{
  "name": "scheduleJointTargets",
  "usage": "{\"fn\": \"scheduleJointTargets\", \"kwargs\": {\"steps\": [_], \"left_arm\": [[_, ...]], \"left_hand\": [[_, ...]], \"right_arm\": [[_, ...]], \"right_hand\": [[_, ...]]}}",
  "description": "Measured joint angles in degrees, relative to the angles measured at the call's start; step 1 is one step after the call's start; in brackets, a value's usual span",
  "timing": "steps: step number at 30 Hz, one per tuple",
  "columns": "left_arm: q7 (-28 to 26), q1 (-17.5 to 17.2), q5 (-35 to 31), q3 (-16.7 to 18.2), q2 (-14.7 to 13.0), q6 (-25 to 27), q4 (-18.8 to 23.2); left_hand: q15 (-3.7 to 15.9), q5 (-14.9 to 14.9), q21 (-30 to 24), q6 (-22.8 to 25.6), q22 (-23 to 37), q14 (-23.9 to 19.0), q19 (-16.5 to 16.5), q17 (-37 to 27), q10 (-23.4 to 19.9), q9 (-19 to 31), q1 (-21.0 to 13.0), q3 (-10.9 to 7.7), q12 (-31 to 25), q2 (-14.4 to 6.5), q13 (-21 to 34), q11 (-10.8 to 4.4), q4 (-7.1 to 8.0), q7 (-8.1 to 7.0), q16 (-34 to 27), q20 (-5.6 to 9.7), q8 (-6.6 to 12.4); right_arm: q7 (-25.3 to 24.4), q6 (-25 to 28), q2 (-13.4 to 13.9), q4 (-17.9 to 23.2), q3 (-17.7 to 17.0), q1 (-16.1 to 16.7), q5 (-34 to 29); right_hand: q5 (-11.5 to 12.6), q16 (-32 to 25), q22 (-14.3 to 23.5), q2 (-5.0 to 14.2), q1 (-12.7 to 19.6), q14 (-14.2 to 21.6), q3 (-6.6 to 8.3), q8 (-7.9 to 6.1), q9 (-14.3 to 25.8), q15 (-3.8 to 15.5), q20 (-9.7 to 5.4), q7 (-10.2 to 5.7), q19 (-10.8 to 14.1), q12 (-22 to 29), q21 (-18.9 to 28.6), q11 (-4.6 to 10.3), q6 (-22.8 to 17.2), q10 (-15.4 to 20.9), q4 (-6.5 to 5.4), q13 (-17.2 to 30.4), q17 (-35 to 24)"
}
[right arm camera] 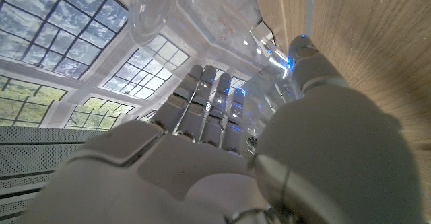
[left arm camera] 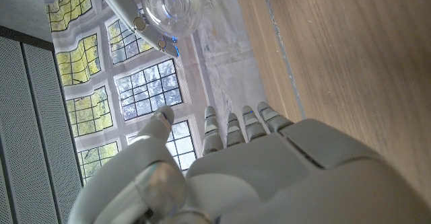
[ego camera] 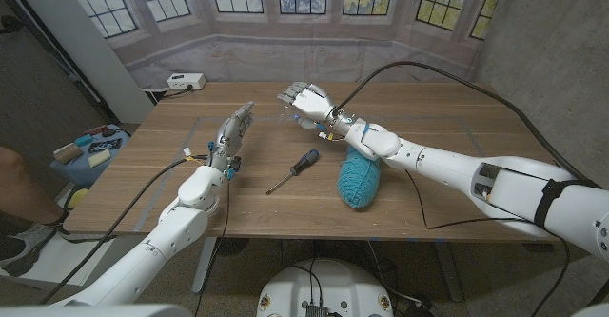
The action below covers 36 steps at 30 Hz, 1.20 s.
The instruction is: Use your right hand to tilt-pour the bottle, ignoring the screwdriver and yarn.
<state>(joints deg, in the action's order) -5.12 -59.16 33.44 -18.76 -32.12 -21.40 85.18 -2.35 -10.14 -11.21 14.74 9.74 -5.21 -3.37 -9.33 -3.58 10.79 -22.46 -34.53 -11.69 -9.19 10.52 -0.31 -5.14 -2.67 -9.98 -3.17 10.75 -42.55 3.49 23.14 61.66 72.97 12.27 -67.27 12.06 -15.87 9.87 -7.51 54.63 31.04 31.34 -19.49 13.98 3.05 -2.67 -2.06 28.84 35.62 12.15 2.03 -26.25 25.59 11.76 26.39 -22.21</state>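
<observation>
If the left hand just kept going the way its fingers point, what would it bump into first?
Probably nothing on the table: the left hand points toward the far edge of the table, bare wood ahead. The bottle in the right hand sits off to the side.

Bare wood lay open across the far half of the wooden table (ego camera: 428,103) and along its right side, where a hand could pass freely. In the middle, a black-handled screwdriver (ego camera: 294,169) lay aslant, and just right of it a teal ball of yarn (ego camera: 361,178) sat under the right forearm. The left hand (ego camera: 231,129) stood on the left side, fingers straight, with clear boards between it and the screwdriver.
</observation>
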Motion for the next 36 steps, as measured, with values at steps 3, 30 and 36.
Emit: {"fn": "scheduleJointTargets", "kwargs": {"steps": [3, 30, 36], "left_arm": [[0.00, -0.09, 0.00, 0.04, -0.01, -0.08, -0.02], [-0.29, -1.44, 0.01, 0.91, -0.66, -1.07, 0.55], [-0.30, -1.56, -0.04, 1.04, -0.89, -1.06, 0.77]], "left_hand": [[0.00, 0.00, 0.00, 0.00, 0.00, 0.00, 0.00, 0.00, 0.00, 0.00, 0.00, 0.00, 0.00, 0.00, 0.00, 0.00, 0.00, 0.00, 0.00, 0.00, 0.00], [0.00, 0.00, 0.00, 0.00, 0.00, 0.00, 0.00, -0.02, -0.12, 0.00, 0.00, 0.00, 0.00, 0.00, 0.00, 0.12, 0.00, 0.00, 0.00, 0.00, 0.00], [0.00, 0.00, 0.00, 0.00, 0.00, 0.00, 0.00, -0.02, -0.11, 0.00, 0.00, 0.18, 0.00, 0.00, 0.00, 0.11, -0.17, 0.00, 0.00, 0.00, 0.00]], "right_arm": [[0.03, 0.24, 0.25, 0.17, 0.28, -0.27, -0.51], [-0.18, 3.44, -0.75, -1.59, 3.20, -2.10, -4.35], [-0.21, 3.60, -0.64, -1.52, 3.46, -2.29, -4.38]], "right_hand": [[0.00, 0.00, 0.00, -0.01, 0.01, 0.21, 0.16, 0.00, 0.00, -0.21, 0.00, 0.00, 0.00, 0.00, 0.00, 0.09, 0.00, 0.10, 0.16, 0.10, -0.01], [-0.17, 0.23, 0.14, -0.68, 0.68, 0.96, 0.63, -0.22, -0.01, 0.13, 0.43, 0.53, 0.41, 0.22, 0.00, -0.63, -0.49, 0.94, 0.63, -0.04, -0.53], [-0.17, 0.22, 0.14, -0.68, 0.68, 1.07, 0.63, -0.21, -0.01, 0.04, 0.83, 0.74, 0.81, 0.20, 0.00, -0.88, -0.68, 1.19, 0.63, -0.20, -0.73]]}}
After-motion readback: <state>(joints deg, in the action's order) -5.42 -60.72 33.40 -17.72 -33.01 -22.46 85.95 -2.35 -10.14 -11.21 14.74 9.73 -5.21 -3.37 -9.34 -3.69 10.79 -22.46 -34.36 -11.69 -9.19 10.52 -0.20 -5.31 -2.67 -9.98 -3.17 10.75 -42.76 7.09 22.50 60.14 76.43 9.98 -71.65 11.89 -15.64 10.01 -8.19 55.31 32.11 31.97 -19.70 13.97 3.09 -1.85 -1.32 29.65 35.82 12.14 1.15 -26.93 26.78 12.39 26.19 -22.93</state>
